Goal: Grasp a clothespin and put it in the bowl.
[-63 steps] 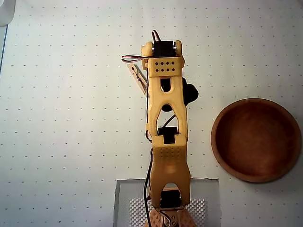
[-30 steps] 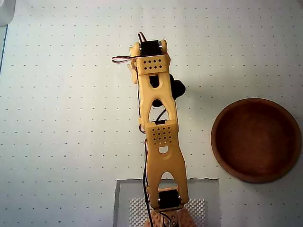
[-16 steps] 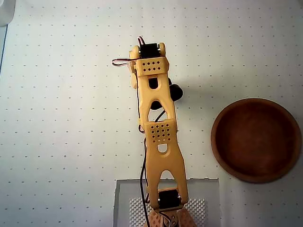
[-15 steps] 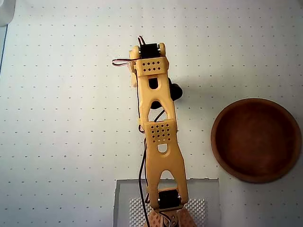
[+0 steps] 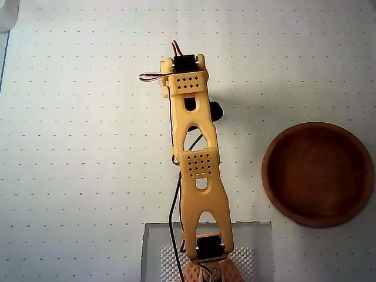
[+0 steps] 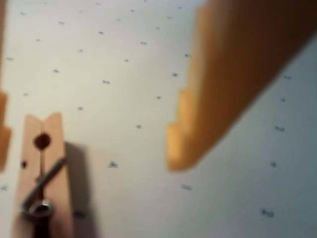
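The clothespin [image 6: 42,173], light wood with a metal spring, lies flat on the dotted white table at the lower left of the wrist view. My gripper [image 6: 89,153] is open and low over the table. Its orange right finger [image 6: 223,89] is well clear of the clothespin, and a sliver of the left finger [image 6: 3,134] shows at the left edge, close beside it. In the overhead view the arm's wrist [image 5: 185,79] covers the gripper and the clothespin. The empty reddish-brown bowl [image 5: 317,222] sits to the right of the arm.
A clear plate [image 5: 154,247] under the arm's base lies at the bottom edge of the overhead view. A white object [image 5: 7,14] sits in the top-left corner. The table is a white sheet with a grid of small dots.
The arm has moved down toward the table and slightly left in the overhead view, covering the clothespin that showed beside it earlier. Over the last half second it has barely moved.
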Controlling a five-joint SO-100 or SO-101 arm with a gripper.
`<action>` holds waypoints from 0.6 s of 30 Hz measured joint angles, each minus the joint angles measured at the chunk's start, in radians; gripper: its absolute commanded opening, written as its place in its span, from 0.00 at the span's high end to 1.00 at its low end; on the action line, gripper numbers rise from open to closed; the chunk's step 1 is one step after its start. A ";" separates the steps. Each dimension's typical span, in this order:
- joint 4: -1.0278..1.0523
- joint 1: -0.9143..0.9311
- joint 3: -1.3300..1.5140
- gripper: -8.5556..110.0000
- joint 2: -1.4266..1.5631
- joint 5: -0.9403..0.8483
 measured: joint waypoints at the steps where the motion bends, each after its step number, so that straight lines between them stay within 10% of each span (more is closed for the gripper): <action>1: 0.000 0.000 0.000 0.75 0.000 0.000; 18: -0.009 -0.089 -0.002 0.75 -0.060 0.009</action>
